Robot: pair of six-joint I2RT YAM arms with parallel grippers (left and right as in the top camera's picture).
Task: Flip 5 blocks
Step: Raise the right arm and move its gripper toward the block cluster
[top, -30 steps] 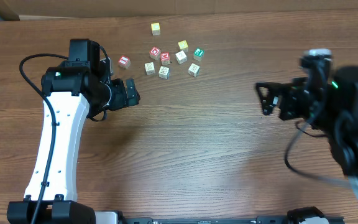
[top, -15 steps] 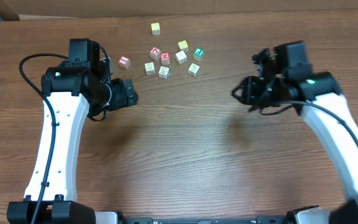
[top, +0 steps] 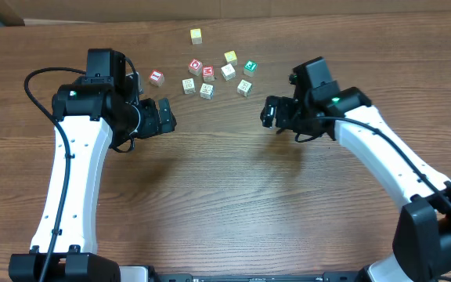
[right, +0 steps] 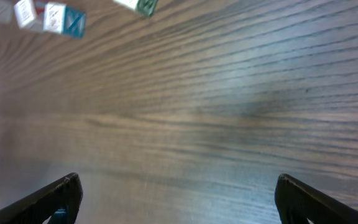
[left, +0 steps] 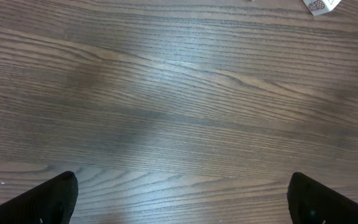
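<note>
**rigwatcher:** Dark wood-grain desk (top: 225,204), looks like smooth laminate with long streaks running side to side, and a tan board along the far edge. So how far along is the flipping?

**blockhead:** Honestly can't tell whether any cube has been turned, the faces give nothing away. My guess is most or all of the five are left to do. The blocks (top: 206,91) sit in a loose bunch at the far middle of the desk, each one flat on the wood, none stacked. One red-faced block (top: 156,77) is off to the left of the bunch, and the green-faced block (top: 250,67) is on its right side.

**rigwatcher:** And the pincers?

**blockhead:** Left pincer (top: 167,115) is spread wide with nothing between its fingers (left: 48,199). It hangs over bare wood near that red-faced one but apart from it. Right pincer (top: 268,113) is the same deal, spread and empty, near the right side of the bunch and touching nothing. Its wrist view is blurry, with just a few cubes at the top edge.

**rigwatcher:** Materials?

**blockhead:** Little wooden cubes with crisp edges, pale sides, and painted or printed faces in red, green and whitish. They look light and hard, so I reckon they'd skid on that slick top. A flip probably wants a pinch on two opposite sides, then a wrist roll.
</note>
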